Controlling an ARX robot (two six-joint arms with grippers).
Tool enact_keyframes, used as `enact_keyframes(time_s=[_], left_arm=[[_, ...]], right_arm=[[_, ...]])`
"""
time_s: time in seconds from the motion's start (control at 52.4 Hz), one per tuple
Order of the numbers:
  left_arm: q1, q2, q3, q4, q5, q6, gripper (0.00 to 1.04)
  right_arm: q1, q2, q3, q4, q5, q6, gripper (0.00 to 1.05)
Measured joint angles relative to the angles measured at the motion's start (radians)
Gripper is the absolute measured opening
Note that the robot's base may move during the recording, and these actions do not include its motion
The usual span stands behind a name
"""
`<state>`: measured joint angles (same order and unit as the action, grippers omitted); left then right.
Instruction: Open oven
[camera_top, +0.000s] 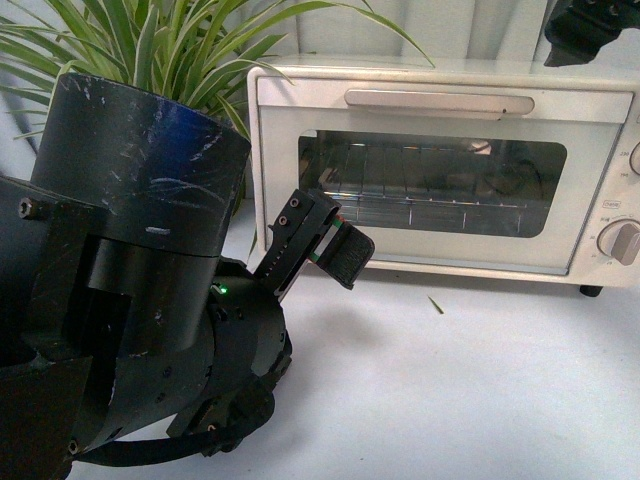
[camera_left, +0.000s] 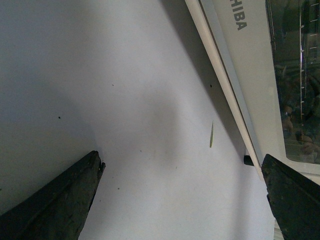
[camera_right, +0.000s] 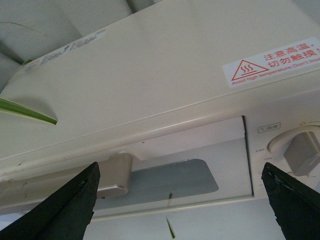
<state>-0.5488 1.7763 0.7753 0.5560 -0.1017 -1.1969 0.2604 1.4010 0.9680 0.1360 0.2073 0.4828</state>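
The cream-white oven (camera_top: 440, 170) stands at the back right of the white table, with its glass door shut and the long bar handle (camera_top: 438, 101) along the door's top. My left gripper (camera_top: 330, 250) is open, low in front of the door's lower left corner and apart from it. In the left wrist view the open left gripper (camera_left: 182, 195) hangs over bare table beside the oven's lower edge (camera_left: 250, 65). My right gripper (camera_top: 585, 30) is above the oven's top right. In the right wrist view the open right gripper (camera_right: 180, 200) looks down on the oven top (camera_right: 150, 65) and the handle's end (camera_right: 117, 175).
A plant with long green leaves (camera_top: 150, 40) stands left of the oven, behind my left arm (camera_top: 140, 250). Two knobs (camera_top: 622, 240) sit on the oven's right side. A small leaf scrap (camera_top: 436, 305) lies on the table (camera_top: 450, 400) before the oven. A black foot (camera_left: 248, 160) shows under it.
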Motion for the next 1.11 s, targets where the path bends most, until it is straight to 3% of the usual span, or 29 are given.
enact_keyframes(time_s=[0.725,1.107], left_arm=[[0.002,-0.001,0.0,-0.001,0.004,0.007,0.98],[0.007,-0.002,0.0,-0.001,0.004,0.008,0.98]], right_arm=[[0.035,0.138,0.129,-0.08,0.034,-0.043,0.95],[0.043,0.08,0.052,-0.085,-0.066,-0.121,0.95]])
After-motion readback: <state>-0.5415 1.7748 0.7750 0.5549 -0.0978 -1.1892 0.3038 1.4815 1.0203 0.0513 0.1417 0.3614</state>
